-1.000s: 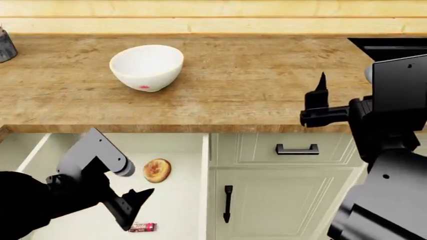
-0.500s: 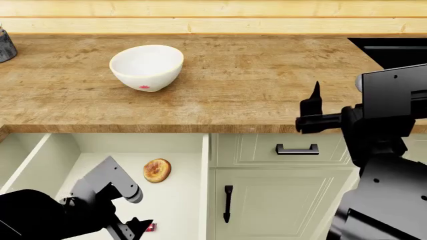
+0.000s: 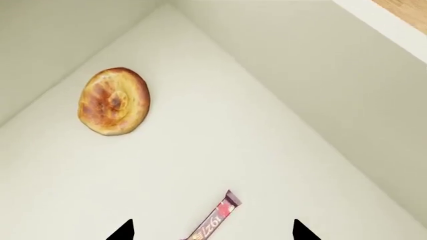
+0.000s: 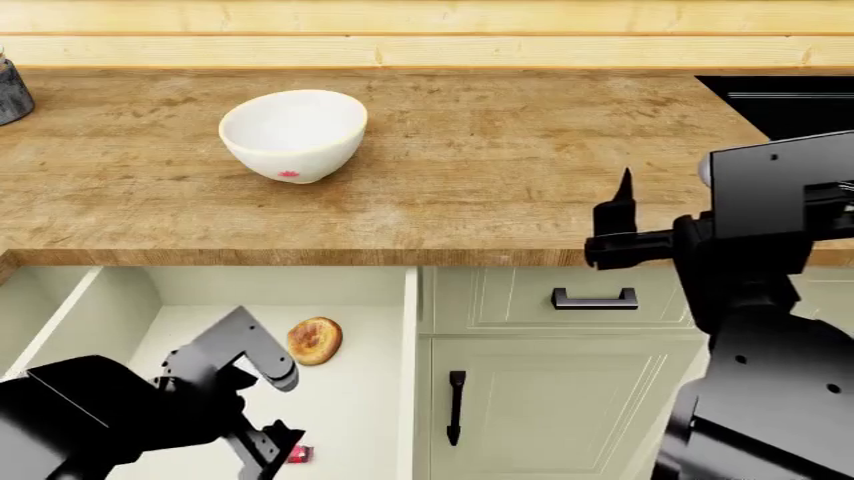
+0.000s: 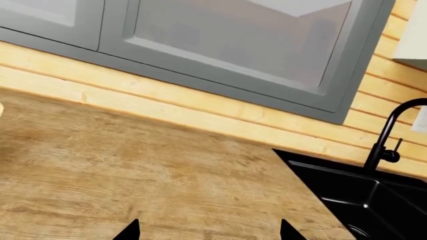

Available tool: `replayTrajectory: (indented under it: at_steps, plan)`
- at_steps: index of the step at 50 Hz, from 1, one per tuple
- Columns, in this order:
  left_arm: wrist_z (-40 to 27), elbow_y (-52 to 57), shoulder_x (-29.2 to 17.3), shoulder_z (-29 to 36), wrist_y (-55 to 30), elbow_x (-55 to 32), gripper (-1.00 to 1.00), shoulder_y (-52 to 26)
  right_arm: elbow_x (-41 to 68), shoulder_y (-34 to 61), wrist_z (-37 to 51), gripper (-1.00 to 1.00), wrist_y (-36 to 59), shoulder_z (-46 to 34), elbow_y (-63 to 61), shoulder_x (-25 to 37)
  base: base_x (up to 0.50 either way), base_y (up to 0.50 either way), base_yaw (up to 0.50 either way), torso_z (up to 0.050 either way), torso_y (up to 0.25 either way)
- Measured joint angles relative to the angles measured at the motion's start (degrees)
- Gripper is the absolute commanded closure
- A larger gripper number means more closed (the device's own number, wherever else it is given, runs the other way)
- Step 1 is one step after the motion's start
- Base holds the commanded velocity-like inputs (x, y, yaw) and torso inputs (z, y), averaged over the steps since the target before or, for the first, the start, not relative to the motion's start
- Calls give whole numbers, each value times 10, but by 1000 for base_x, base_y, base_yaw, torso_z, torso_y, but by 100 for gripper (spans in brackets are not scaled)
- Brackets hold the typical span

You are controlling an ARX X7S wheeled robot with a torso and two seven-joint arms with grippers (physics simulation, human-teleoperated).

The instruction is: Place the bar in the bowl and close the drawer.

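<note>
- Pale cream-green drawer (image 4: pixel 363 400) stands pulled fully out at the lower left of the head view; closing is not yet done
- The bar (image 3: pixel 215 220), a slim red-brown wrapped piece with printed numerals, lies flat on the drawer floor at the bottom centre of the left wrist view; it is not lifted and not in the bowl
- White bowl (image 4: pixel 294 133) sits on the wooden countertop (image 4: pixel 507 150), upper left of the head view; its interior appears bare
- Left gripper (image 3: pixel 212 232) hangs over the bar with fingers spread, one tip to either side of it; contact cannot be confirmed
- Right gripper (image 5: pixel 208 231) is spread and holds nothing, above the countertop at right, near the black sink (image 5: pixel 360 200)
- Judgement: both steps remain; the grasp is the step in hand
- A round golden flatbread (image 3: pixel 113 101) lies apart from the bar, further up the drawer floor
- Hidden: the bar's lower end is cut off by the wrist frame; in the head view the left arm covers most of it; only fingertips show in either wrist view
</note>
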Motion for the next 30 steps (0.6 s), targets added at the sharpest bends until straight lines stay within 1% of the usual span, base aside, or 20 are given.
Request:
replayTrajectory:
  at_steps: [12, 30]
  plan:
    - [12, -73, 23, 40, 47, 28, -100, -13, 15, -4, 14, -100, -6, 0, 10, 1, 0, 0, 0, 0, 0]
    - [17, -140, 49, 74, 104, 51, -100, 3, 36, -12, 31, -100, -11, 1, 14, 4, 0, 0, 0, 0, 0]
